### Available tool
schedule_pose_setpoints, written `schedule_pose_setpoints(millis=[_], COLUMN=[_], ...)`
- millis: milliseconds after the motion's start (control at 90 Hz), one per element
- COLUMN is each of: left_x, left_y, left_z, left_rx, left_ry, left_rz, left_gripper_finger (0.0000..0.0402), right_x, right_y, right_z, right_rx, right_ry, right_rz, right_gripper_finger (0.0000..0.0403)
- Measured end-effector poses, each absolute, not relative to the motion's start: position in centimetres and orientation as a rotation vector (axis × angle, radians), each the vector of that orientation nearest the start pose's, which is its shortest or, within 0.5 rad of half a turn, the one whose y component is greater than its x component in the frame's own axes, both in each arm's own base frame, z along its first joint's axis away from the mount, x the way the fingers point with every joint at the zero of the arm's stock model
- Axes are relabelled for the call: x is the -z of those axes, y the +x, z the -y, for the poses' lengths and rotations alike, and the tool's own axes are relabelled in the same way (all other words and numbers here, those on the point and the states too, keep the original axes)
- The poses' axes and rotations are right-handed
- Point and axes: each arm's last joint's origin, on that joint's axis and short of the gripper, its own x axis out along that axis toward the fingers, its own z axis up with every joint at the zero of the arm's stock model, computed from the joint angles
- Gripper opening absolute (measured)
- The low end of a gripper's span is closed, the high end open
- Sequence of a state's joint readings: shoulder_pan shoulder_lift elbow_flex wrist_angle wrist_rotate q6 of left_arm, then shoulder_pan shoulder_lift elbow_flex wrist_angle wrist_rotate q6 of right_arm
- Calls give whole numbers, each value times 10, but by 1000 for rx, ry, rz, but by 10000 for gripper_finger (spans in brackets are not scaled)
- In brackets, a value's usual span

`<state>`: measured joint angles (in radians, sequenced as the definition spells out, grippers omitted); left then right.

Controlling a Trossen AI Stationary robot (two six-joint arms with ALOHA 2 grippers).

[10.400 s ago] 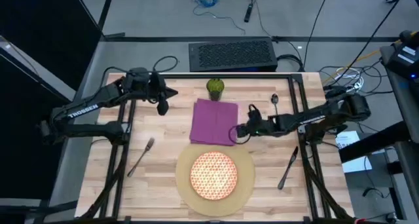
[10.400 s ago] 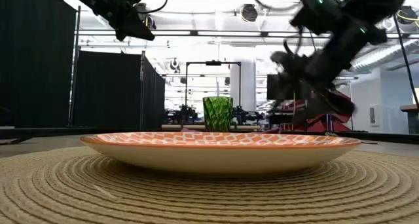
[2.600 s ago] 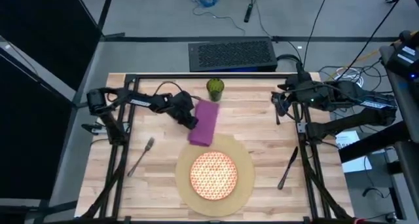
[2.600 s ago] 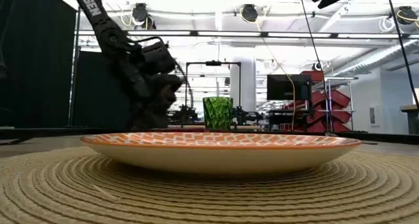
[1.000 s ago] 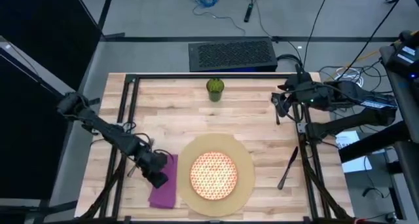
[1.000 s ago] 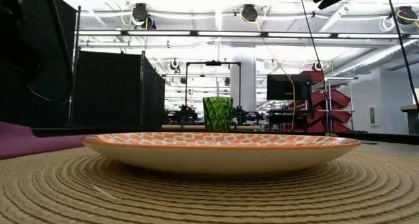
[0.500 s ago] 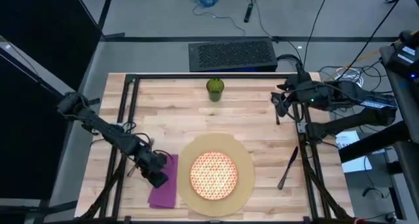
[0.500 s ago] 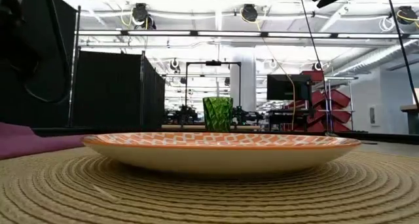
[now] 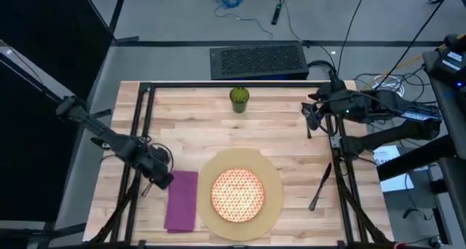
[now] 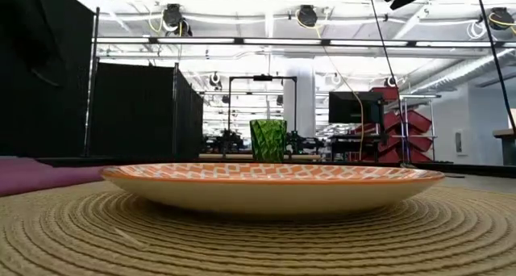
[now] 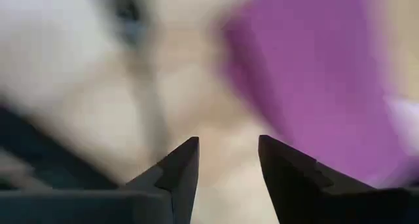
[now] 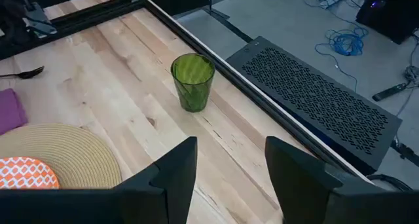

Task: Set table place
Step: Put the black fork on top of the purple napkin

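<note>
**Napkin down L of mat, both grippers empty**

Purple napkin [image 9: 181, 200] lies flat on the table [image 9: 189, 129], just beside the L edge of the round tan mat [image 9: 271, 178]; from above its R edge looks to touch or slightly tuck against the mat rim, can't tell which. Orange-and-white plate [image 9: 237, 194] sits centred on the mat. Low view shows the plate [image 10: 270, 183] up close w/ the napkin [image 10: 36, 177] as a low purple strip at far L.

Left gripper [image 9: 164, 180] hangs just off the napkin's upper L corner, above the table near the L rail. Left wrist view shows its 2 fingers [image 11: 178, 171] spread apart w/ nothing between them, purple cloth blurred beyond.

Right gripper [image 9: 312, 116] is parked near the far R part of the table, by the R rail. Right wrist view: fingers [image 12: 177, 165] parted, empty, looking toward the green cup [image 12: 192, 81].

Cup [image 9: 239, 98] stands upright at the far edge, mid-table, well apart from the mat. Knife [image 9: 320, 186] lies at an angle R of the mat. A dark utensil [image 12: 23, 73] lies on the wood past the napkin in the right wrist view; which piece, can't tell.
</note>
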<state>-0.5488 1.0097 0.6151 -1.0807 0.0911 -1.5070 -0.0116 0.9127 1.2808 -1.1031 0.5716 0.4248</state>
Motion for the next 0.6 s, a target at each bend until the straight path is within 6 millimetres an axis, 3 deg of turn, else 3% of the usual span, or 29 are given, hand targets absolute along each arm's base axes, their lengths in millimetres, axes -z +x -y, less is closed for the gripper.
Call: schedule_pose_setpoints(millis=[122, 600], left_x=[-184, -158], left_y=[119, 135], left_z=[74, 74], left_rx=[-649, -788], left_ry=[-805, -736], left_rz=[-1421, -1516], left_gripper_finger=[144, 144], right_x=[-395, -394], right_y=[134, 134], right_z=[17, 17], right_rx=[693, 677], right_ry=[190, 201], right_rz=[-584, -588], right_gripper_finger=[167, 167])
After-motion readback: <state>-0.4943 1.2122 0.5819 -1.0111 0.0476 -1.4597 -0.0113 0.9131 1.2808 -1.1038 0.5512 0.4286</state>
